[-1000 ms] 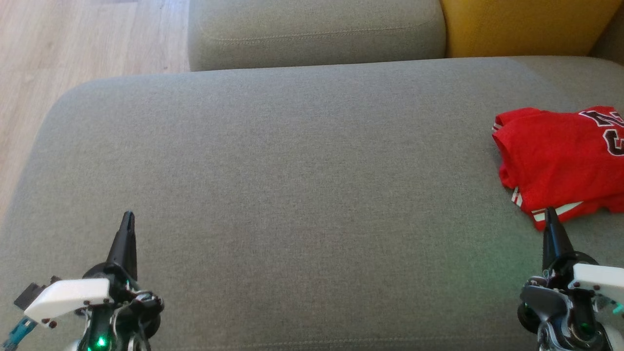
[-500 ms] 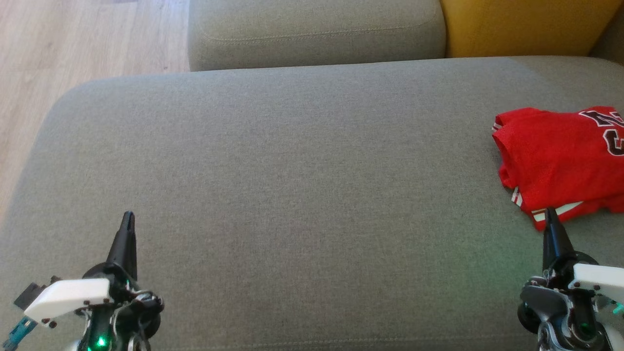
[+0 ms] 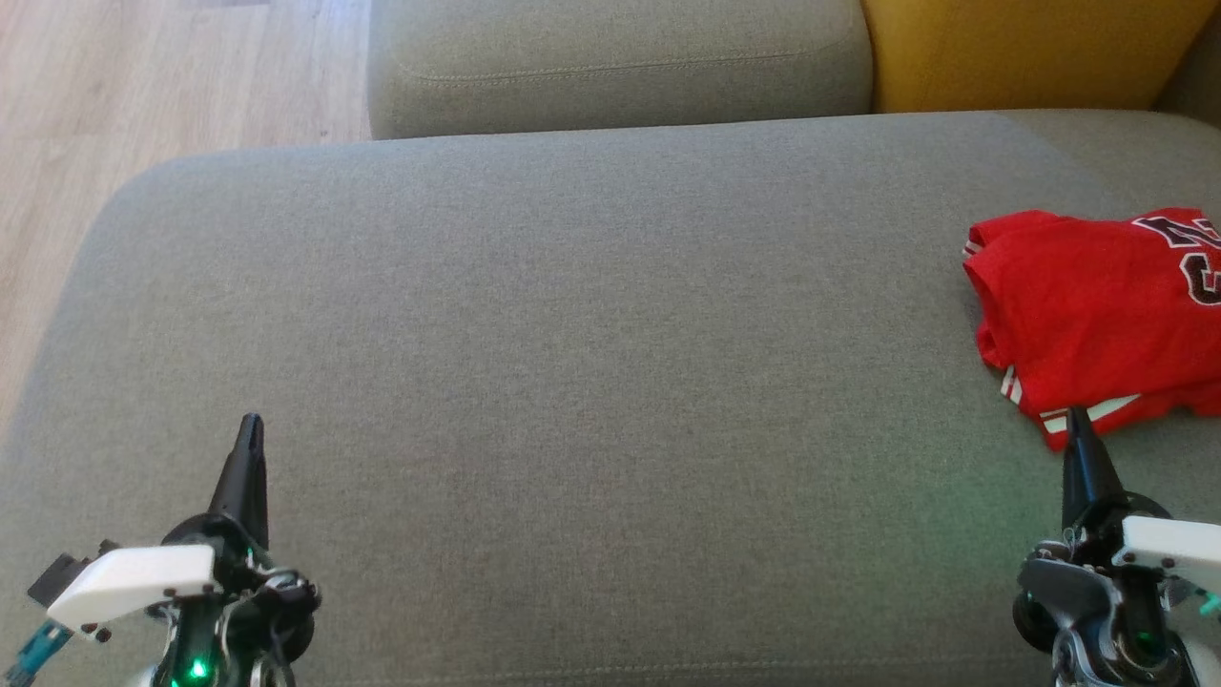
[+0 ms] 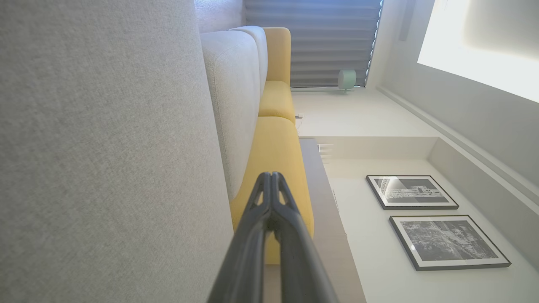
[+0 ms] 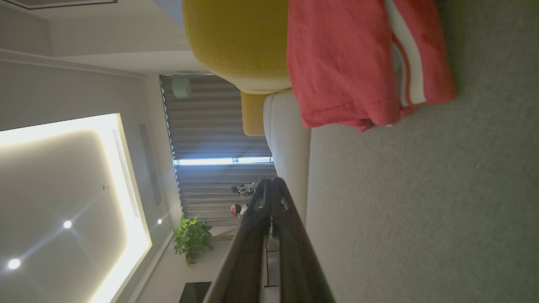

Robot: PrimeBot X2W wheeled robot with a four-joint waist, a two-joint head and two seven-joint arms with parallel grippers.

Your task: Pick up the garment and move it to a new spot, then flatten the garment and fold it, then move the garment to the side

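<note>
While both claws sat shut w/ nothing in them, the red garment (image 3: 1097, 315) lay folded at the right edge of the grey sofa seat (image 3: 572, 334), partly cut off by the frame. R gripper (image 3: 1076, 416), fingers pressed together, pointed at the garment's near corner, tip just short of the striped hem. L gripper (image 3: 250, 422), also closed & empty, was by the seat's near-left corner, well apart from the garment. Yellow cushion (image 3: 1030, 48) stood behind the far-right corner.
</note>
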